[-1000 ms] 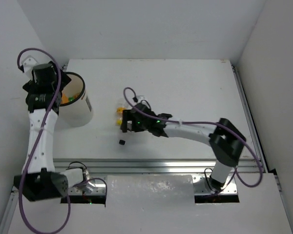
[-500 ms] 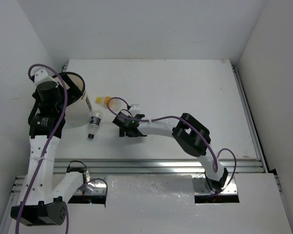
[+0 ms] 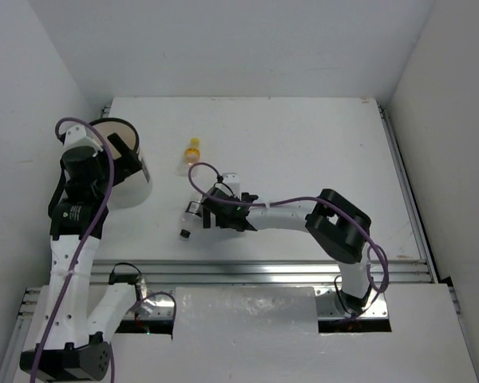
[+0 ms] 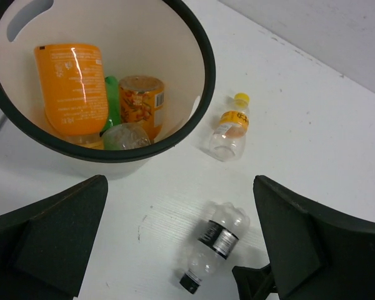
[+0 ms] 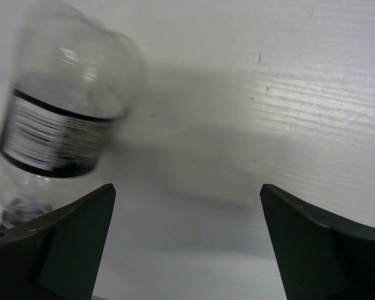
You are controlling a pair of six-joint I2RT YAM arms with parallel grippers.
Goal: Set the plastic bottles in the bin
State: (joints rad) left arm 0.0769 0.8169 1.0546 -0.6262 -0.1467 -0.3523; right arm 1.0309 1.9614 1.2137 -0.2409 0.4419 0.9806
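Nearest the arms' bases, a clear plastic bottle with a black cap and a dark label band lies on its side on the white table. Its long axis runs roughly near to far, with the cap toward the near edge and a little leftward. The right pincer sits low just beside it on its right, fingers spread wide with nothing between them. In the right wrist view the bottle is ahead and off toward the left of the opening, not inside it. I judge that a grasp needs the pincer shifted across until its fingers straddle the body crosswise to that axis. This arm is much the nearer one. To the left, the left pincer hangs raised by the edge of the white cylindrical bin with a thin black rim, also spread and empty, well apart from both loose bottles. Inside the bin lie a large orange bottle, a green bottle, a smaller orange can and a clear bottle. Farther back, a clear bottle with a yellow cap and orange label lies on the table near the bin's right side, cap pointing away.
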